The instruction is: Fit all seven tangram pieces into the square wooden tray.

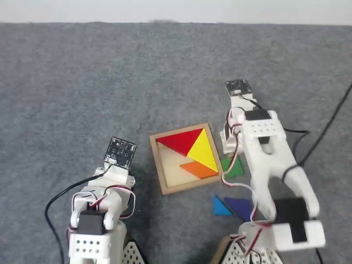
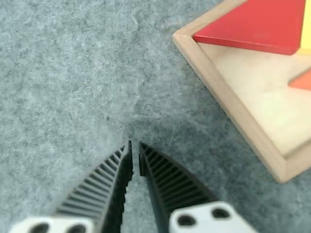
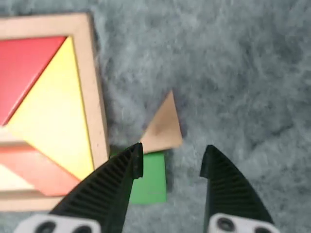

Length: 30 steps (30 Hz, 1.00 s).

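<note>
Wooden tray [image 1: 157, 165] holds red pc [image 1: 180, 141], yellow pc [image 1: 202, 151], orange pc [image 1: 199, 169] (left tool [image 2: 135, 144] closed, right tool [image 3: 173, 148] gaping, both empty).

Grey felt table [image 1: 82, 82], and the square wooden tray [image 1: 157, 162] sits flat on it, turned slightly askew. Just off the tray's right edge lies a green piece [image 1: 234, 168], and there's a tan triangle [image 3: 163, 128] right up against it on the felt. Closer to the arm bases, a light blue triangle [image 1: 220, 207] lies beside a dark blue piece [image 1: 240, 206].
</note>
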Motion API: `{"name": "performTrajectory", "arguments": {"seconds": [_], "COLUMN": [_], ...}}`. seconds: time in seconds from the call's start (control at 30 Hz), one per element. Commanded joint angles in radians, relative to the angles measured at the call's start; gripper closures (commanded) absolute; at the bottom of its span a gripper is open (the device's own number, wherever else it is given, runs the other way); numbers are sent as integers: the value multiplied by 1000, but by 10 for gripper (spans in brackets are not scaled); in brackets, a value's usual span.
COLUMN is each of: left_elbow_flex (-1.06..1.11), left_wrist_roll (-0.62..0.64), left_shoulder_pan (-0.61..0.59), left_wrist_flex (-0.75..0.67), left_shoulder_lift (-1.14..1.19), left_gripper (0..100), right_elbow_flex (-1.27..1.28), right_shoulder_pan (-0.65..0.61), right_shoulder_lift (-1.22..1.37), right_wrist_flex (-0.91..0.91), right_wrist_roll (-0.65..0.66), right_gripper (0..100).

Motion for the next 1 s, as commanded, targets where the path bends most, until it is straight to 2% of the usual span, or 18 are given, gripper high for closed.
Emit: {"name": "performTrajectory", "arguments": {"seconds": [0.0,0.17,0.3,0.63,0.8,0.97], "left_elbow_flex": [-10,-10,-10,-10,-10,-10], "left_wrist_roll": [-8,-8,-8,-8,-8,-8], "left_shoulder_pan": [-6,-6,-6,-6,-6,-6], "left_wrist_flex": [3,3,3,3,3,3], "left_shoulder_lift": [-17,-17,-17,-17,-17,-17], "left_gripper": [978,978,978,978,978,978], "right_elbow_flex": [-89,-95,-97,-130,-132,-132], "right_shoulder_pan": [12,12,10,12,12,2], "right_shoulder_lift": [47,120,157,229,189,74], "right_wrist_flex": [-38,-44,-45,-59,-62,-56], "right_wrist_roll": [-17,-31,-80,-83,-83,-58], "right_gripper": [786,790,831,844,949,962]}}
